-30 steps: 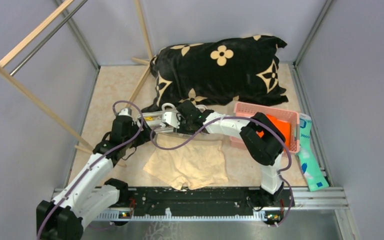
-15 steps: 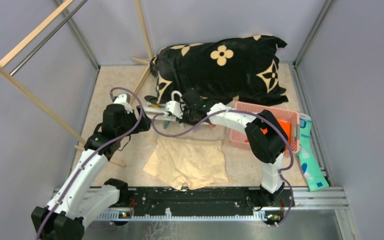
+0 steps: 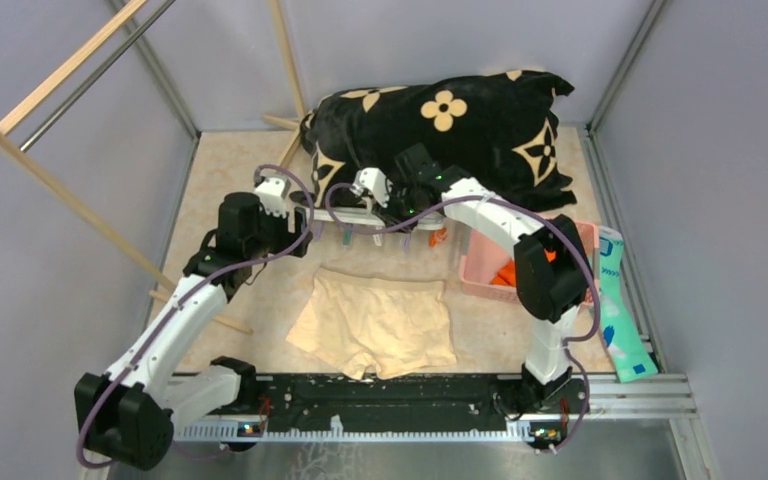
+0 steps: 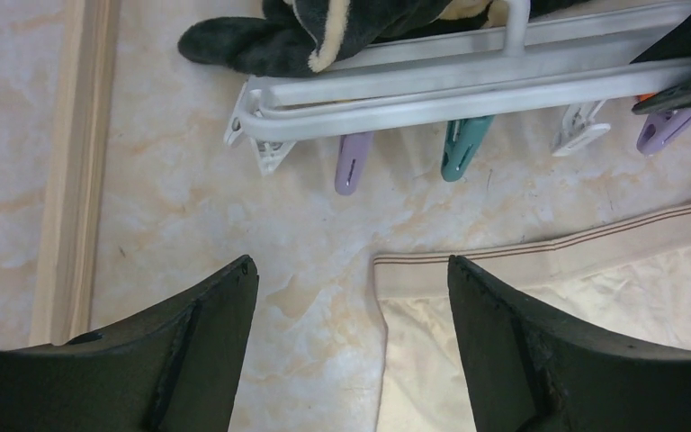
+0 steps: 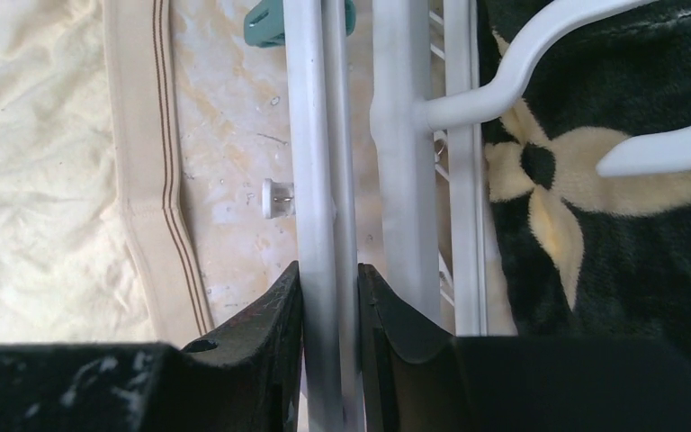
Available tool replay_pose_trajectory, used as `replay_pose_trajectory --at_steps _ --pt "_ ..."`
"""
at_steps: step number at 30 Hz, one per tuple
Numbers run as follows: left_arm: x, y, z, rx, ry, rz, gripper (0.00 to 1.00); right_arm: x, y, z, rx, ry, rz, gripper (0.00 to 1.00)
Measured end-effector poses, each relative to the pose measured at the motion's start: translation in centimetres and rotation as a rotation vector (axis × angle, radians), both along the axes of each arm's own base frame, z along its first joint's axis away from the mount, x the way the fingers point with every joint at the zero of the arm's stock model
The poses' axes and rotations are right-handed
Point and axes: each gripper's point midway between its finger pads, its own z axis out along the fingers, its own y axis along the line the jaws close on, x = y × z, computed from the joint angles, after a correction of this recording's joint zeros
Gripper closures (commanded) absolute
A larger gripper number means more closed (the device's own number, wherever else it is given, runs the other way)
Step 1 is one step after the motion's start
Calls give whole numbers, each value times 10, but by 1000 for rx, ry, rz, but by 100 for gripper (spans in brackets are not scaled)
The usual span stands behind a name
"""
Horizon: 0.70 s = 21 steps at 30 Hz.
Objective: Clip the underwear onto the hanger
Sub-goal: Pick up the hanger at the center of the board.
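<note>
No part of the clipping is done yet. The underwear lies flat on the table, near the middle. Its waistband faces the far side and no clip touches it. The hanger sits just beyond that waistband, partly over a black blanket. It hangs a little above the table.

The right gripper has its fingers clenched on one white rail of the frame. The left gripper hovers over the left corner of the waistband with its fingers spread wide, grasping nothing. By my judgement, the whole job remains: raise the waistband, open a clip and seat the cloth in it, then repeat along the frame.

The underwear is soft, cream and lightly creased, with a ribbed band carrying thin brown stripes. The hanger is smooth, hard white plastic in straight parallel bars with a curved hook. A teal clip, a lilac clip and a white clip dangle from it, small and tapered. The table looks like glossy, beige-veined marble, and the blanket is plush with cream flowers.
</note>
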Motion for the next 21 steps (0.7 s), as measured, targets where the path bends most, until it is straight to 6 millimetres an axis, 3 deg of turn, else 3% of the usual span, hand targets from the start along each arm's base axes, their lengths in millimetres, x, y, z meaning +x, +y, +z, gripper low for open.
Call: replay_pose_trajectory --at_steps 14,21 --pt "37 -2 -25 155 -42 -99 25 4 -21 7 56 81 -3 100" --pt "35 -29 -26 75 -66 -239 25 9 -35 8 88 117 -20 100"
